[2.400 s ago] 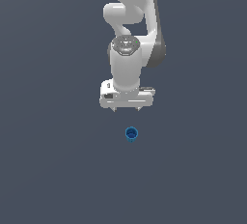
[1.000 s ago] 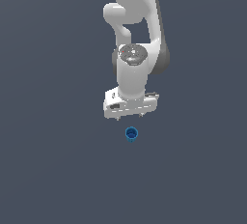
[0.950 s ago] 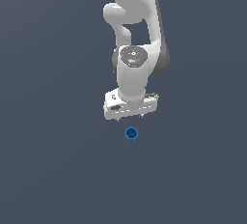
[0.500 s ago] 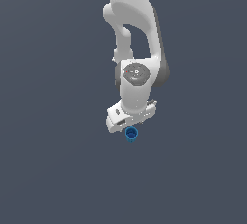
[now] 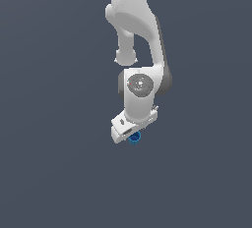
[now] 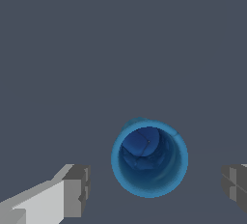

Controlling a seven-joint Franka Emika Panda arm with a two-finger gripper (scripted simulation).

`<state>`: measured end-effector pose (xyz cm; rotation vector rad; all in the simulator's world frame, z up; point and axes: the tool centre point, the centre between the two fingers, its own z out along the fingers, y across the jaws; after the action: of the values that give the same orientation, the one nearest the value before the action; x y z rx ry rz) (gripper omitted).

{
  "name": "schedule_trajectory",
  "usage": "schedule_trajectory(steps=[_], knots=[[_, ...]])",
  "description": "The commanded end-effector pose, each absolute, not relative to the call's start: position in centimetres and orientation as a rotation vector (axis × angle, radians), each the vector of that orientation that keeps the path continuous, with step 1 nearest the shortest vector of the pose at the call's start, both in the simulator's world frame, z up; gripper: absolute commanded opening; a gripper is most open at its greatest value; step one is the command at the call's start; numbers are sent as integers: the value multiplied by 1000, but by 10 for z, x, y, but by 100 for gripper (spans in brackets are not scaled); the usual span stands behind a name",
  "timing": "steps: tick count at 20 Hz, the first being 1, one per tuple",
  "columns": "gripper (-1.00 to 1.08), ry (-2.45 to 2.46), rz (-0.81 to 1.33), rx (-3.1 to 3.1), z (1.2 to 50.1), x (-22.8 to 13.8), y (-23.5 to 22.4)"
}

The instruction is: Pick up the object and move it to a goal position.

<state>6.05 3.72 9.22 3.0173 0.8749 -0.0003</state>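
The object [image 6: 149, 158] is a small bright-blue round cup with a darker hollow centre, standing upright on the dark grey floor. In the wrist view my gripper [image 6: 157, 188] is open, one grey fingertip [image 6: 77, 190] on each side of the cup with gaps between pads and rim. In the exterior view the white arm reaches straight down and my gripper [image 5: 132, 135] sits low over the object [image 5: 134, 139], whose upper part is hidden behind the hand.
Only the flat, dark grey floor [image 5: 54, 163] surrounds the arm and cup. No marker or other item shows in either view.
The arm has come down and tilted its hand, from hovering above the cup to straddling it. The cup has not moved.
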Motion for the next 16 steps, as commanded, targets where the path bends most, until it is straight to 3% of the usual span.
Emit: schedule_trajectory(steps=[1,16], knots=[[100,894,0,3012,90,62,38],[100,894,0,3012,44,60,37]])
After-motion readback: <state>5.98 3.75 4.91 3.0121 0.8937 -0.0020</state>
